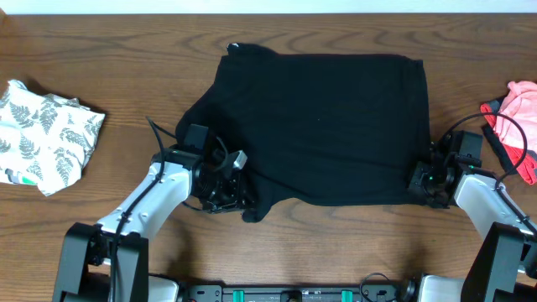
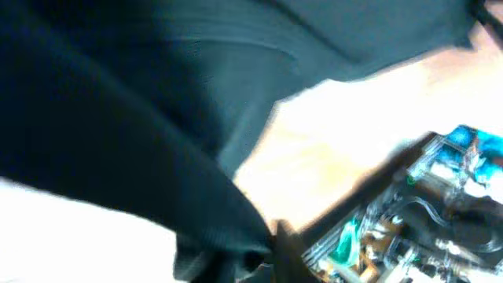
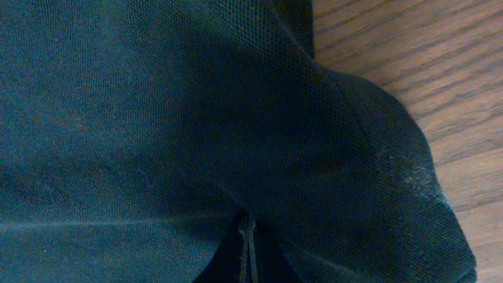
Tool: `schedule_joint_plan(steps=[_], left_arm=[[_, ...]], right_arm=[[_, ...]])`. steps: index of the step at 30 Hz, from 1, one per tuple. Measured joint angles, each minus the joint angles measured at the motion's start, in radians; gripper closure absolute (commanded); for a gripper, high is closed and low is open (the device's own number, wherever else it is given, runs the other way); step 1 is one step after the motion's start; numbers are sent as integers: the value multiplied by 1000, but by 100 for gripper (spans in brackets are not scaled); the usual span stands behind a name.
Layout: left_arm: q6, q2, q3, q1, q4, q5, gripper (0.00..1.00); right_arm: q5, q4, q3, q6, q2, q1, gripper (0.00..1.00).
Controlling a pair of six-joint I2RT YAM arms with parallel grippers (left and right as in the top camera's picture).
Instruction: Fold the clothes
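Garment (image 1: pixel 319 117): black, spread mid-table (image 1: pixel 336 243), mostly flat; near-left corner bunched, left edge rumpled.
Left claw (image 1: pixel 226 195): clenched on near-left corner, close view blurred.
Right claw (image 1: pixel 422 180): pinching near-right corner.
Risk: thin pinch could slip on lift; uneven pull would skew the fold.
Others: fern piece (image 1: pixel 46 134) far left, pink piece (image 1: pixel 516 117) far right.

- Left arm (image 1: pixel 143 205) reaches forward and inward from the near edge, its pincer (image 1: pixel 228 195) closed on the near-left corner of the black garment (image 1: pixel 319 117).
- Right arm (image 1: pixel 491 201) angles inward, its pincer (image 1: pixel 419 180) low and clamped on the near-right corner.
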Motion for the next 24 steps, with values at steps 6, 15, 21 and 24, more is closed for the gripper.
schedule_joint_plan(steps=[6,15,21,24], left_arm=[[10,-19,0,0,-13,57,94],[23,-60,0,0,-149,-68,94],[23,-67,0,0,-137,-228,94],[24,-67,0,0,-119,-258,94]], right_arm=[[0,0,0,0,0,0,99],[11,-3,2,37,1,0,80],[-29,-26,24,53,10,-3,58],[-36,-56,48,61,16,-8,53]])
